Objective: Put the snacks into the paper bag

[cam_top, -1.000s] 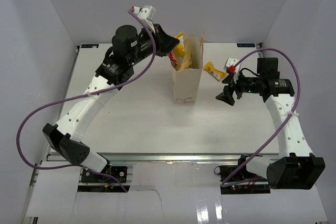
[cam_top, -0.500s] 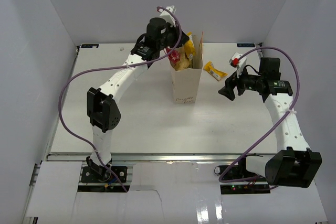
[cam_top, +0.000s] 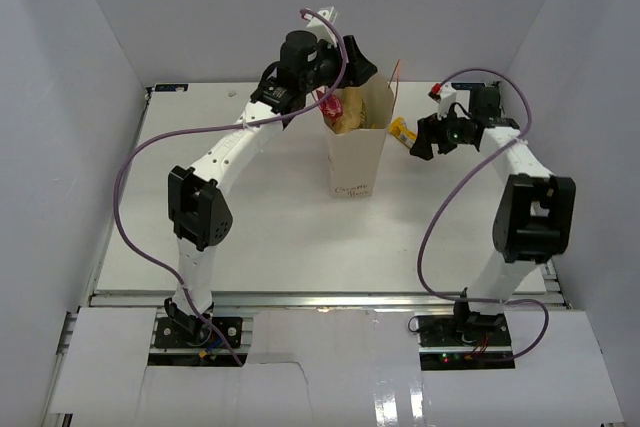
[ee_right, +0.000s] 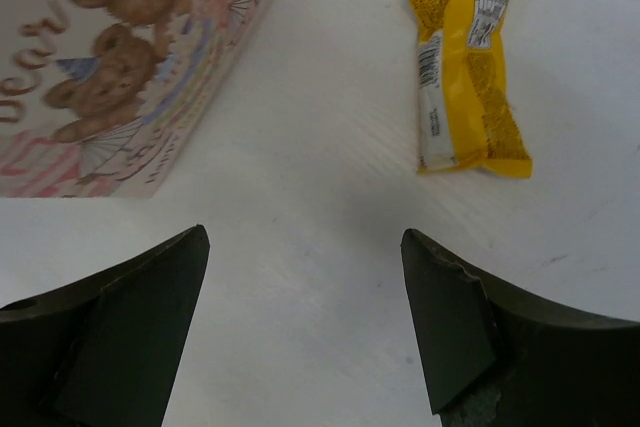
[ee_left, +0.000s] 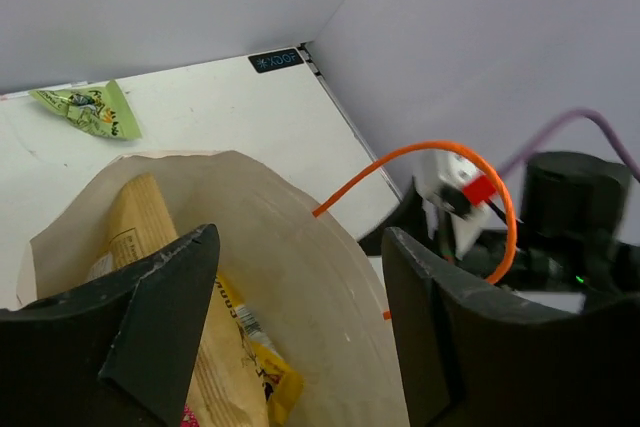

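Risk | left gripper (ee_left: 300, 247), jaws spread empty, is hovering over paper bag (ee_left: 310, 237); orange handle (ee_left: 420, 152) close, snag could tip it | right gripper (ee_right: 302, 237), jaws released, is hanging beside yellow packet (ee_right: 465, 62).

This is a robotics lab test cell. A white worktop (cam_top: 270, 232) is boxed in by plain pale walls (cam_top: 300, 7) on the left, far and right. A left arm (cam_top: 225, 152) and a right arm (cam_top: 530, 212) are bolted by a metal rail (cam_top: 320, 297) at the near edge, and purple cables (cam_top: 117, 209) loop from them.
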